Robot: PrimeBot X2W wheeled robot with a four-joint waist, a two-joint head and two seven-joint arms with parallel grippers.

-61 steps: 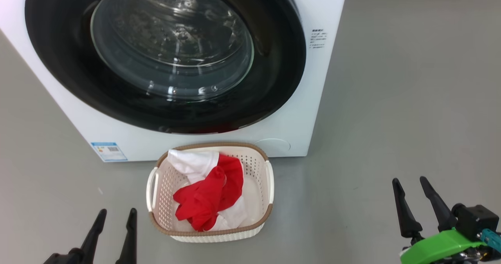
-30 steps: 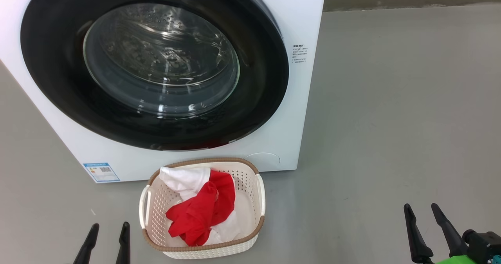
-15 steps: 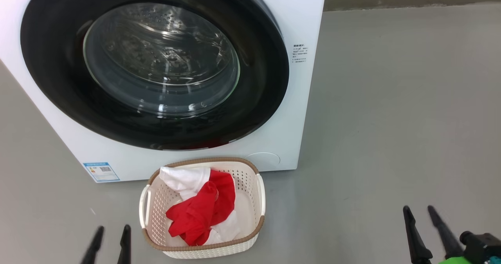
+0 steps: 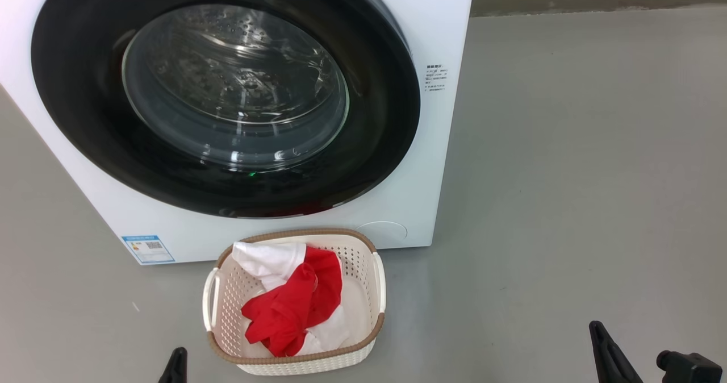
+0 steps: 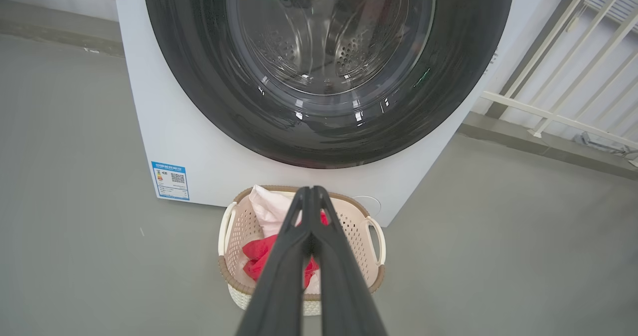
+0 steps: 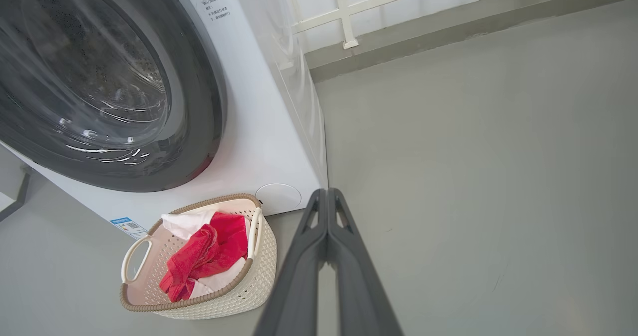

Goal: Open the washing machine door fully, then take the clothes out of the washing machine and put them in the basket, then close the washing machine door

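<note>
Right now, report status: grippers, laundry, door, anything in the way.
Left gripper shut, empty; right gripper shut, empty. Clothes in basket, washing machine door closed. Basket on floor just before the washing machine.

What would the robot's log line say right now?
washing machine door: closed | clothes: red and white, in basket | left gripper: shut, empty | right gripper: shut, empty

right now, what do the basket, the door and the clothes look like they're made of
The basket: likely moulded cream plastic, matte, with punched holes and a brown woven-look rim. The washing machine door: glossy black ring, probably plastic, around a clear bowl, seemingly glass, with sharp reflections. The clothes: soft fabric, red and white, limp and creased; fibre unclear.
</note>
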